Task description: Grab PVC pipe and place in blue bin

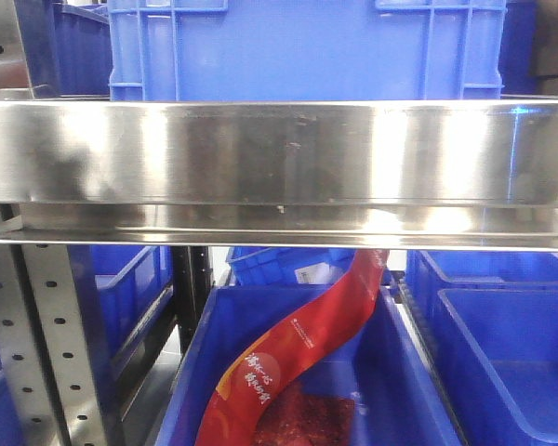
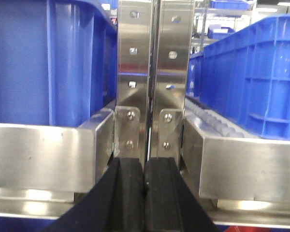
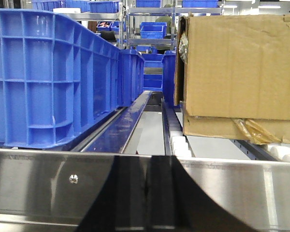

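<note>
No PVC pipe shows in any view. A blue bin (image 1: 307, 46) stands on the steel shelf rail (image 1: 279, 158) in the front view, and another blue bin (image 1: 391, 390) lies below it holding a red snack packet (image 1: 307, 344). My left gripper (image 2: 145, 166) is shut with nothing between its black fingers, right in front of the steel upright posts (image 2: 152, 72). My right gripper (image 3: 146, 166) is also shut and empty, level with a steel shelf rail (image 3: 48, 188). Neither gripper appears in the front view.
In the left wrist view, blue bins stand at left (image 2: 43, 63) and right (image 2: 251, 77) of the posts. The right wrist view has a long blue bin (image 3: 53, 77) at left, a cardboard box (image 3: 241, 72) at right on white rollers (image 3: 181, 145), and a lane between them.
</note>
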You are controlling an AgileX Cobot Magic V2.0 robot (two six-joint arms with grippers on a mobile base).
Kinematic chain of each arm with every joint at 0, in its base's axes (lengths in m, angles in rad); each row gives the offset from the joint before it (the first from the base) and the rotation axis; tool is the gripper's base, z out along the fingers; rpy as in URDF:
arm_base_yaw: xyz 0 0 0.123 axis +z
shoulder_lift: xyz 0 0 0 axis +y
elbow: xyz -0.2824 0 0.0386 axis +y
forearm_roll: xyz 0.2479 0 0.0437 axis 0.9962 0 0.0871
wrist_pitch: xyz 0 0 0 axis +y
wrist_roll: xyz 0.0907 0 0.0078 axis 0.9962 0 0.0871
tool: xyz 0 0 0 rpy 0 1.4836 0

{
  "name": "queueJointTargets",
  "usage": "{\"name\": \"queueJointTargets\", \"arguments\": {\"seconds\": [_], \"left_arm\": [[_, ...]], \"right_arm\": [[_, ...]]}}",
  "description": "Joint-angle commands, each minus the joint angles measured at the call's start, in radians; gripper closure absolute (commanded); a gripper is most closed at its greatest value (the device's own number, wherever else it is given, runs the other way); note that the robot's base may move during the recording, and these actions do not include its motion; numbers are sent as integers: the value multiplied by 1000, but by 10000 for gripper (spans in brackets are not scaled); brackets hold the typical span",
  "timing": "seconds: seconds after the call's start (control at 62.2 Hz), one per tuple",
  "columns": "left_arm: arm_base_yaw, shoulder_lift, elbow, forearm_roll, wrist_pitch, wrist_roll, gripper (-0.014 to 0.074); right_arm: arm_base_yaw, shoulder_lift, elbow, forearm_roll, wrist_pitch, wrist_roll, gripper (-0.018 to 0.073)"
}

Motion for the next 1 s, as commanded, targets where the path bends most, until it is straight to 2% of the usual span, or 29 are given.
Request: {"name": "queueJointTargets", "arguments": {"seconds": [0.0,0.981], "left_arm": [[5,-7,1,4,8,-1,707],[5,-7,1,2,5,-1,707]], "right_arm": [[-7,-6,0,-9,-17,-2,727],[-7,-6,0,-9,-17,-2,727]]}}
